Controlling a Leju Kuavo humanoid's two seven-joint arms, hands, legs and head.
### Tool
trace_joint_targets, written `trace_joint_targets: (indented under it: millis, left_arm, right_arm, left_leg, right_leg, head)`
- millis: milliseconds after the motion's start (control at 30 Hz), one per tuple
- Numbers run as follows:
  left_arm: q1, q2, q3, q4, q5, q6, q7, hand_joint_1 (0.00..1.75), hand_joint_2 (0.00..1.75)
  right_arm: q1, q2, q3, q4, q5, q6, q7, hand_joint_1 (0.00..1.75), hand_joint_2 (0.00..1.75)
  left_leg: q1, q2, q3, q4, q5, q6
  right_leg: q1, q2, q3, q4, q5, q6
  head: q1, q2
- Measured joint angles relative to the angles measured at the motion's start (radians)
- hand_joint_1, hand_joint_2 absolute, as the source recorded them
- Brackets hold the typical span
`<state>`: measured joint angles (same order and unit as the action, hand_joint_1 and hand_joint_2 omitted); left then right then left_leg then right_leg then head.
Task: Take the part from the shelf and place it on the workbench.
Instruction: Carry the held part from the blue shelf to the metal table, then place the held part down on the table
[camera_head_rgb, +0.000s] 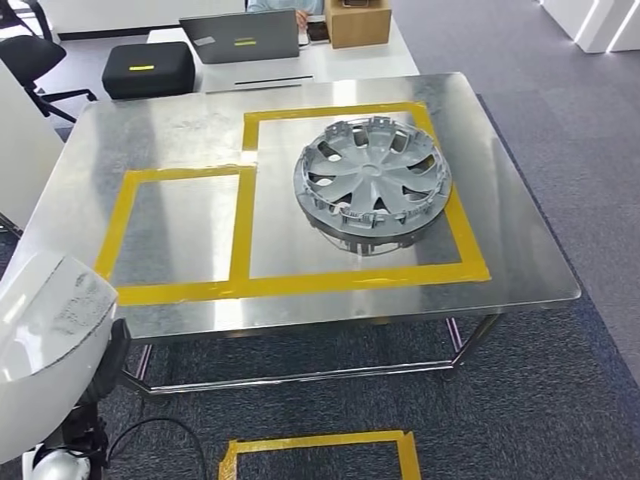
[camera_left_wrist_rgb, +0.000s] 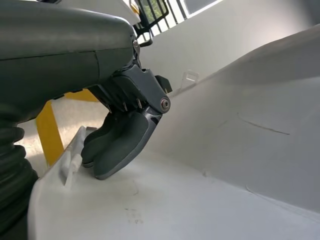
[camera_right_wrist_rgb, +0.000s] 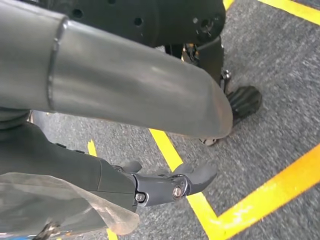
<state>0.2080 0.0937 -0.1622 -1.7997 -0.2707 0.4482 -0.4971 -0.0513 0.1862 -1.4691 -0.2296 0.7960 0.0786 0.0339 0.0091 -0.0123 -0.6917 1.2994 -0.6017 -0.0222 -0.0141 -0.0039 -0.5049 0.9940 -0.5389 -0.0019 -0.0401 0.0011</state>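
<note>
A large white curved part (camera_head_rgb: 45, 340) fills the near left corner of the head view, in front of the workbench's near edge. In the left wrist view my left hand (camera_left_wrist_rgb: 120, 135) grips the rim of this white part (camera_left_wrist_rgb: 226, 150), its dark fingers curled over the edge. The metal workbench (camera_head_rgb: 181, 130) bears two yellow-taped rectangles; the left one (camera_head_rgb: 181, 225) is bare. A grey wheel cover (camera_head_rgb: 372, 183) lies in the right one. My right hand (camera_right_wrist_rgb: 170, 185) hangs over the carpet with fingers stretched out and nothing in them.
Behind the workbench a white desk holds a laptop (camera_head_rgb: 240, 37), a black case (camera_head_rgb: 148, 68) and a cardboard box (camera_head_rgb: 357, 22). An office chair (camera_head_rgb: 30, 50) stands at the far left. Yellow tape (camera_head_rgb: 321, 450) marks the carpet below the bench's near edge.
</note>
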Motion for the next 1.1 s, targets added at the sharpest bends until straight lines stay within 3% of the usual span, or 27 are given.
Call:
trace_joint_targets:
  millis: [67, 133, 233, 300, 367, 467, 500, 533, 600, 667, 733, 767, 867, 1100]
  left_arm:
    - [0.001, 0.0, 0.0, 0.0, 0.0, 0.0, 0.0, 1.75, 1.75]
    - [0.001, 0.0, 0.0, 0.0, 0.0, 0.0, 0.0, 1.75, 1.75]
    - [0.0, 0.0, 0.0, 0.0, 0.0, 0.0, 0.001, 1.75, 1.75]
    - [0.001, 0.0, 0.0, 0.0, 0.0, 0.0, 0.001, 1.75, 1.75]
    - [0.0, 0.0, 0.0, 0.0, 0.0, 0.0, 0.0, 1.75, 1.75]
    - [-0.001, 0.0, 0.0, 0.0, 0.0, 0.0, 0.0, 1.75, 1.75]
    - [0.0, 0.0, 0.0, 0.0, 0.0, 0.0, 0.0, 1.75, 1.75]
    - [0.001, 0.0, 0.0, 0.0, 0.0, 0.0, 0.0, 1.75, 1.75]
    - [0.001, -0.001, 0.0, 0.0, 0.0, 0.0, 0.0, 1.75, 1.75]
    - [0.001, -0.001, 0.0, 0.0, 0.0, 0.0, 0.0, 1.75, 1.75]
    - [0.001, -0.001, 0.0, 0.0, 0.0, 0.0, 0.0, 1.75, 1.75]
    - [0.001, -0.001, 0.0, 0.0, 0.0, 0.0, 0.001, 1.75, 1.75]
    - [-0.002, -0.001, 0.0, 0.0, 0.0, 0.0, 0.0, 1.75, 1.75]
    - [-0.003, 0.0, 0.0, 0.0, 0.0, 0.0, 0.0, 1.75, 1.75]
  right_arm:
    - [0.0, 0.0, 0.0, 0.0, 0.0, 0.0, 0.0, 0.0, 0.0]
    - [-0.001, 0.0, 0.0, 0.0, 0.0, 0.0, 0.0, 0.0, 0.0]
    - [-0.003, 0.0, 0.0, 0.0, 0.0, 0.0, 0.0, 0.0, 0.0]
    - [-0.004, 0.0, 0.0, 0.0, 0.0, 0.0, 0.0, 0.0, 0.0]
    - [-0.007, 0.0, 0.0, 0.0, 0.0, 0.001, 0.0, 0.0, 0.0]
    - [-0.007, 0.0, 0.0, 0.0, 0.0, 0.001, 0.0, 0.0, 0.0]
    - [-0.005, 0.0, 0.0, 0.0, 0.0, 0.001, 0.0, 0.0, 0.0]
    - [-0.003, 0.0, 0.0, 0.0, 0.0, 0.0, 0.0, 0.0, 0.0]
    - [0.0, -0.001, 0.0, 0.0, 0.0, 0.0, 0.0, 0.0, 0.0]
    - [0.001, -0.002, 0.0, 0.0, 0.0, 0.0, 0.0, 0.0, 0.0]
    - [0.001, -0.002, 0.0, 0.0, 0.0, 0.0, 0.001, 0.0, 0.0]
    - [0.001, -0.001, 0.0, 0.0, 0.0, 0.0, 0.001, 0.0, 0.0]
    - [-0.001, 0.0, 0.0, 0.0, 0.0, 0.0, 0.001, 0.0, 0.0]
    - [-0.002, 0.0, 0.0, 0.0, 0.0, 0.0, 0.001, 0.0, 0.0]
  left_leg:
    - [-0.001, 0.001, 0.025, -0.097, 0.092, 0.009]
    - [-0.008, 0.007, 0.07, -0.21, 0.15, 0.023]
    - [-0.015, 0.008, 0.1, -0.267, 0.132, 0.041]
    - [-0.009, 0.004, 0.117, -0.284, 0.124, 0.05]
    - [-0.004, 0.002, 0.136, -0.296, 0.119, 0.059]
    - [-0.003, 0.001, 0.152, -0.297, 0.101, 0.066]
    - [-0.003, -0.001, 0.161, -0.297, 0.093, 0.065]
    - [-0.002, -0.003, 0.174, -0.297, 0.084, 0.063]
    - [0.0, -0.005, 0.201, -0.297, 0.065, 0.055]
    - [-0.002, -0.007, 0.216, -0.294, 0.047, 0.044]
    - [-0.005, -0.008, 0.221, -0.292, 0.037, 0.032]
    - [-0.005, -0.008, 0.223, -0.295, 0.034, 0.032]
    - [-0.006, -0.007, 0.233, -0.305, 0.032, 0.043]
    - [-0.006, -0.007, 0.245, -0.325, 0.03, 0.045]
  right_leg:
    - [0.001, -0.002, 0.026, 0.0, -0.019, 0.004]
    - [0.002, -0.003, 0.042, -0.003, -0.036, 0.012]
    - [0.004, -0.011, 0.055, -0.007, -0.043, 0.029]
    - [0.003, -0.012, 0.055, 0.013, -0.043, 0.039]
    - [0.003, -0.005, 0.003, 0.1, -0.064, 0.045]
    - [0.002, 0.002, -0.13, 0.278, -0.126, 0.054]
    - [0.001, 0.002, -0.155, 0.291, -0.123, 0.056]
    - [0.001, 0.002, -0.163, 0.267, -0.096, 0.057]
    - [0.0, 0.002, -0.142, 0.149, 0.004, 0.057]
    - [0.002, 0.002, -0.121, 0.057, 0.056, 0.047]
    - [0.005, 0.001, -0.115, 0.041, 0.055, 0.029]
    - [0.004, 0.001, -0.111, 0.043, 0.063, 0.024]
    - [0.003, 0.006, -0.107, 0.038, 0.065, 0.023]
    - [0.005, 0.008, -0.103, 0.038, 0.052, 0.012]
  head:
    - [0.0, 0.0]
    - [0.001, 0.0]
    - [0.002, 0.0]
    - [0.004, 0.0]
    - [0.007, 0.0]
    - [0.011, 0.0]
    - [0.011, 0.0]
    - [0.011, 0.0]
    - [0.012, 0.0]
    - [0.012, 0.0]
    - [0.009, 0.0]
    - [0.007, 0.0]
    - [0.003, 0.0]
    - [0.002, 0.0]
